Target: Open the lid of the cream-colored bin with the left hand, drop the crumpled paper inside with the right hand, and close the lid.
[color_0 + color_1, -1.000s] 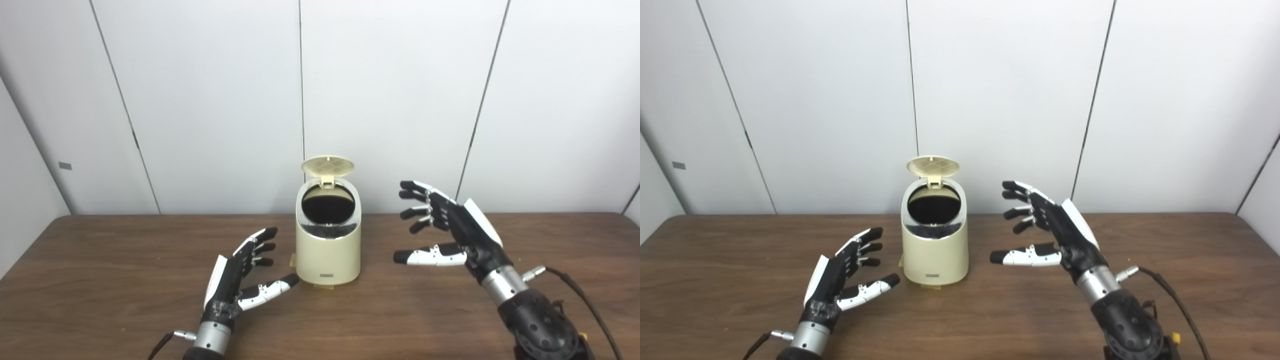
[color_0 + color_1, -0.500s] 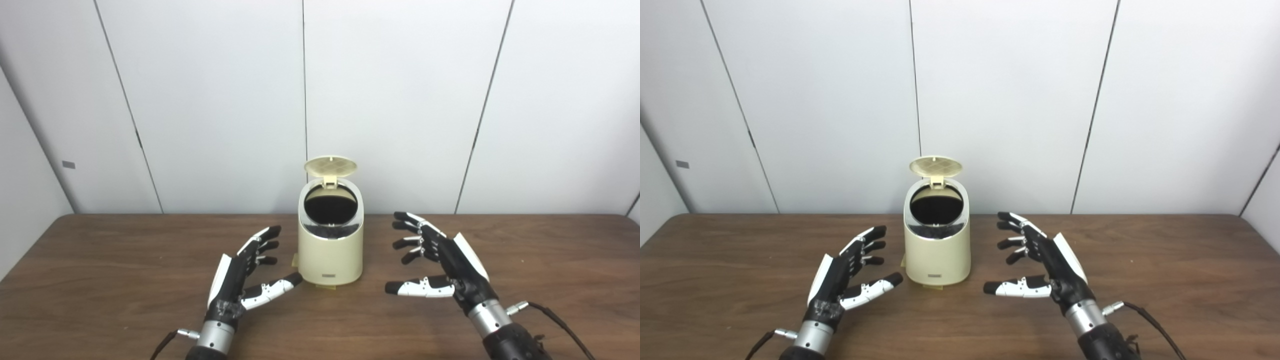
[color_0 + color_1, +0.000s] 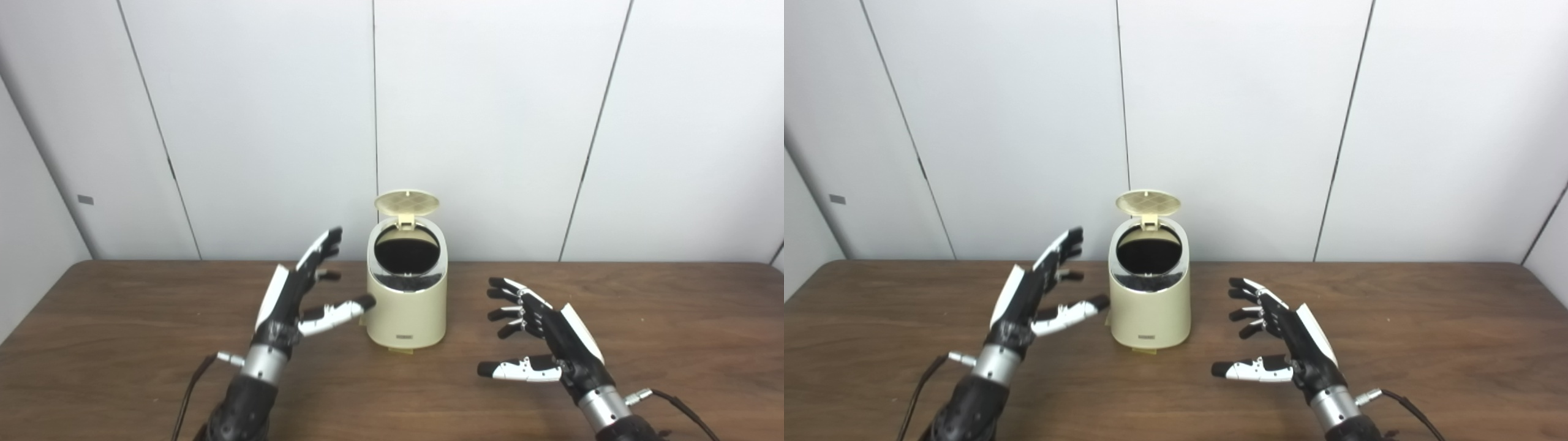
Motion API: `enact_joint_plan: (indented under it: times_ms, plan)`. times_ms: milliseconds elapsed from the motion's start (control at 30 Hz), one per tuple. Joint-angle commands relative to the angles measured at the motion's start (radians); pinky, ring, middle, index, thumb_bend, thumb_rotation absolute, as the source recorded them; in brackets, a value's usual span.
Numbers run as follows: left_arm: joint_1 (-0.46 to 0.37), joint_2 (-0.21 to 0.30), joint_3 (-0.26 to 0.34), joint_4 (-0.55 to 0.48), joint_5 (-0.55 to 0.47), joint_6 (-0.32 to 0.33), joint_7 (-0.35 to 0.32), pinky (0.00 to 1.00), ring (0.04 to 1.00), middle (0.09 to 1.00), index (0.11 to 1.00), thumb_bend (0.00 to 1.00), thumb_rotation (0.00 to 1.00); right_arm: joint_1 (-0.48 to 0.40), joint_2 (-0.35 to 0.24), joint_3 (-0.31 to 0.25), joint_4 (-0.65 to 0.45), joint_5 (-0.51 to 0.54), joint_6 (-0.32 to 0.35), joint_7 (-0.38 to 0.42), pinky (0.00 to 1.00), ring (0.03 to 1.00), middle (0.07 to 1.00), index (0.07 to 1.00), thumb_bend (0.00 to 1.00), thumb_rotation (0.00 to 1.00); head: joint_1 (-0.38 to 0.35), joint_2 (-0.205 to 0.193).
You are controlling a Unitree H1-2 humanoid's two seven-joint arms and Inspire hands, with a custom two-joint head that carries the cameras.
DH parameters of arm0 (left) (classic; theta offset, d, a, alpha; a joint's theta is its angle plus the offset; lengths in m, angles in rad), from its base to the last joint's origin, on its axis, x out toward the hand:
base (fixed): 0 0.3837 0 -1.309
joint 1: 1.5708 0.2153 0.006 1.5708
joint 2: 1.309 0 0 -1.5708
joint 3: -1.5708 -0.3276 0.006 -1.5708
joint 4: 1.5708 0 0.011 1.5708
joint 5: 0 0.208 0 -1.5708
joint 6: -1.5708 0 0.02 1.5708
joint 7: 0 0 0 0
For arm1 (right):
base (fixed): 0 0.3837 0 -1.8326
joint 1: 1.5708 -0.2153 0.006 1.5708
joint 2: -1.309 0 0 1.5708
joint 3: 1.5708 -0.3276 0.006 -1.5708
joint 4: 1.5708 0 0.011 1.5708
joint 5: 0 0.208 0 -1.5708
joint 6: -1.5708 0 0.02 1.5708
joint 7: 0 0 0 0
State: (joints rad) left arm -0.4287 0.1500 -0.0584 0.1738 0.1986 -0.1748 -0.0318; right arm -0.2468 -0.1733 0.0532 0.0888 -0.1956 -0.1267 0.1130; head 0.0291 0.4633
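Observation:
The cream-colored bin (image 3: 407,309) stands at the middle of the brown table (image 3: 122,318). Its round lid (image 3: 407,203) is tipped up and back, and the dark mouth (image 3: 406,249) is open. No crumpled paper shows anywhere; the bin's inside is too dark to see into. My left hand (image 3: 300,297) is open and raised just left of the bin, thumb tip close to the bin's side. My right hand (image 3: 548,337) is open and empty, low over the table to the right of the bin. Both also show in the right eye view: left hand (image 3: 1038,294), right hand (image 3: 1286,340).
A white panelled wall (image 3: 490,122) stands right behind the table's far edge. Thin cables (image 3: 190,386) (image 3: 686,410) trail from my left wrist and from my right wrist toward the table's front edge.
My left hand has risen and moved up toward the bin's left side. My right hand has come down and back from beside the bin's mouth to low over the table. The lid stays open.

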Motion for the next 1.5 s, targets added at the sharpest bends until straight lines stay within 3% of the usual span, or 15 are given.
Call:
enact_joint_plan:
  times_ms: [0, 100, 267, 500, 633, 833, 1167, 1467]
  plan:
    - [-0.072, 0.015, 0.002, -0.040, 0.002, 0.015, -0.008, 0.79, 0.954, 0.982, 1.000, 0.94, 0.37, -0.018, 0.000, -0.001, -0.008, -0.003, -0.039, -0.024, 0.54, 0.694, 0.826, 0.845, 0.83, 0.18, 0.000, 0.001]
    - [-0.120, 0.026, -0.003, -0.055, 0.027, 0.055, -0.017, 0.82, 0.982, 0.999, 1.000, 0.95, 0.36, -0.016, 0.004, 0.002, -0.007, -0.013, -0.033, -0.029, 0.54, 0.690, 0.827, 0.842, 0.84, 0.16, -0.002, 0.000]
    - [-0.175, 0.031, -0.009, -0.069, 0.062, 0.105, -0.016, 0.95, 1.000, 1.000, 1.000, 1.00, 0.38, -0.015, 0.003, 0.008, -0.013, -0.029, -0.027, -0.030, 0.54, 0.687, 0.831, 0.836, 0.84, 0.15, -0.003, -0.001]
    - [-0.229, 0.040, -0.036, -0.082, 0.090, 0.150, -0.040, 0.95, 1.000, 1.000, 1.000, 1.00, 0.40, -0.017, 0.002, 0.011, -0.008, -0.041, -0.025, -0.038, 0.53, 0.678, 0.832, 0.833, 0.84, 0.16, -0.009, -0.005]
    - [-0.258, 0.062, -0.072, -0.089, 0.156, 0.169, -0.065, 0.93, 1.000, 1.000, 1.000, 1.00, 0.44, -0.017, 0.002, 0.013, -0.011, -0.043, -0.014, -0.039, 0.54, 0.681, 0.831, 0.833, 0.84, 0.17, -0.010, -0.006]
    - [-0.313, 0.098, -0.114, -0.045, 0.202, 0.159, -0.100, 0.92, 1.000, 0.998, 0.982, 1.00, 0.47, -0.019, 0.004, 0.014, -0.007, -0.041, -0.012, -0.042, 0.54, 0.685, 0.834, 0.836, 0.84, 0.18, -0.019, -0.006]
    - [-0.331, 0.129, -0.150, -0.045, 0.222, 0.187, -0.171, 0.86, 0.985, 0.981, 0.949, 1.00, 0.49, -0.021, 0.008, 0.014, -0.007, -0.044, -0.018, -0.047, 0.54, 0.673, 0.827, 0.836, 0.84, 0.18, -0.029, 0.000]
    - [-0.350, 0.196, -0.224, -0.063, 0.319, 0.198, -0.270, 1.00, 1.000, 0.946, 0.932, 1.00, 0.48, -0.018, 0.011, 0.014, -0.010, -0.043, -0.011, -0.048, 0.54, 0.677, 0.830, 0.839, 0.83, 0.20, -0.034, 0.004]
